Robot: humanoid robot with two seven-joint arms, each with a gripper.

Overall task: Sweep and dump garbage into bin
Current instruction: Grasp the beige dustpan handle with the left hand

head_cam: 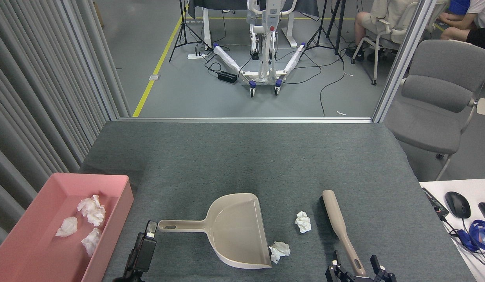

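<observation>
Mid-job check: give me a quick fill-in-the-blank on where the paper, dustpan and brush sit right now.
1. The pink bin holds ____ wads of garbage.
2. ____ wads lie on the grey mat, between the dustpan and the brush.
3. The dustpan's handle points toward the ____ pincer.
4. The right pincer has its fingers open on either side of the brush's ____.

Missing words: three; two; left; handle

Grey felt table point(246, 156) w/ pink bin point(121, 203), dustpan point(234, 231), brush point(338, 223), 2 tissue wads point(303, 221) point(279, 250).
</observation>
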